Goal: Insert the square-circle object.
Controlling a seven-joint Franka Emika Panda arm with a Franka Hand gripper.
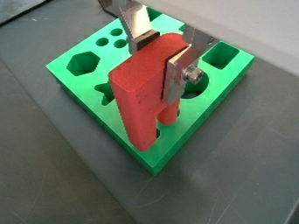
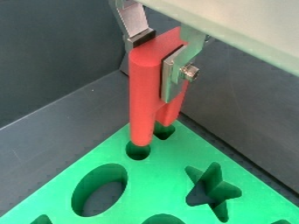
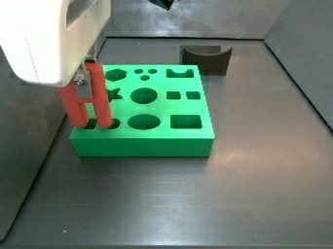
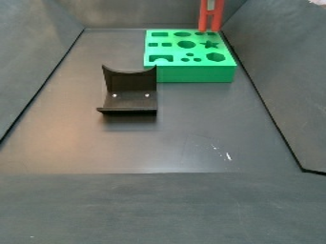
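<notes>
Nearest in a side view, the dark floor [image 4: 152,191] is lying bare, and on it the fixture [image 4: 128,91] is standing alone with nothing resting in it, close beside the green board [image 4: 192,74]. I judge you are no longer needing it as a rest for the piece.

Farther back, you are working at the board's edge. The gripper [image 1: 160,57] is hanging right above one corner region of the board, with its silver fingers [image 1: 142,35] clamping a red piece from two opposite sides. That piece has a thick squared leg and a thinner round leg side by side, so I am taking it to be the square-circle object [image 1: 140,92], not the dark bracket.

You are gripping it high up, which is leaving both legs free below the pads to enter the board. In a wrist view the square-circle object [image 2: 142,96] is standing close to upright, and its two tips are sitting at the mouths of two neighbouring holes, perhaps just inside; how deep they are I cannot tell. In a side view the red legs [image 3: 89,97] are meeting the board [image 3: 143,141] beside its near-left corner.

The insertion looks begun but not seated. Pressing straight down will be calling for both legs to stay aligned, since any tilt could be jamming one against its hole's rim.
</notes>
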